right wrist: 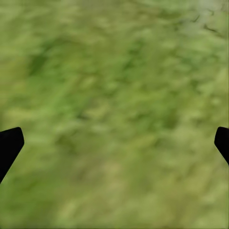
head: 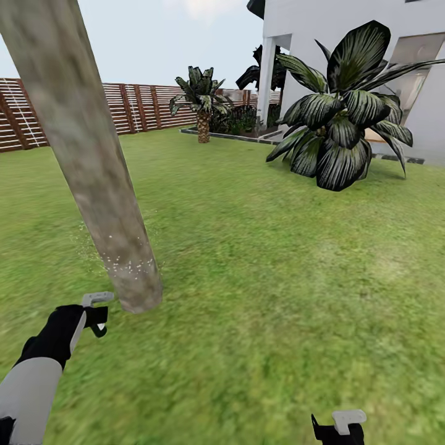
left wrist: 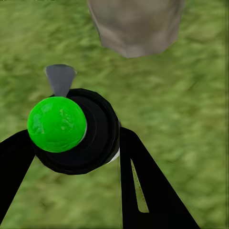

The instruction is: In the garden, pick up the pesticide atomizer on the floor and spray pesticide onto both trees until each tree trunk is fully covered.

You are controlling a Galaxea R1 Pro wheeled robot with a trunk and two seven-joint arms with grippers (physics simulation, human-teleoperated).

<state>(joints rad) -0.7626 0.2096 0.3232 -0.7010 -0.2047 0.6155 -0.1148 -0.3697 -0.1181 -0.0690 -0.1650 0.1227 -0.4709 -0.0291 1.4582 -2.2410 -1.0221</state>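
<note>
Spraying of the first tree trunk (head: 93, 167) appears to be under way. The pesticide atomizer (left wrist: 71, 131) is seen clamped between the fingers of the left gripper (head: 96, 312), a round dark body with a bright green cap in the left wrist view and a grey nozzle (left wrist: 60, 78) projecting from it toward the trunk base (left wrist: 136, 26). In the head view the left gripper is found low on the lawn (head: 259, 259), just beside the foot of the trunk and slightly nearer the robot, with the trunk lying ahead of it and a little to the right. A scatter of white pesticide specks (head: 127, 262) is visible on the lowest bark and in the air to either side; the bark higher up looks bare, so coverage is judged to be only begun.

The relation that matters is the line from nozzle to bark: the trunk's long axis rises steeply and leans away to the upper left, so the nozzle would probably have to be carried upward along that line, and around the far side, for the trunk to be covered. The left arm is clearly the nearer one.

The right gripper (head: 339, 428) hangs well apart over bare grass, its jaws spread wide with nothing between them. A second thick-trunked tree cannot be made out; striped palms (head: 343, 117), a slatted fence (head: 133, 108) and a white house (head: 346, 43) are seen beyond.
</note>
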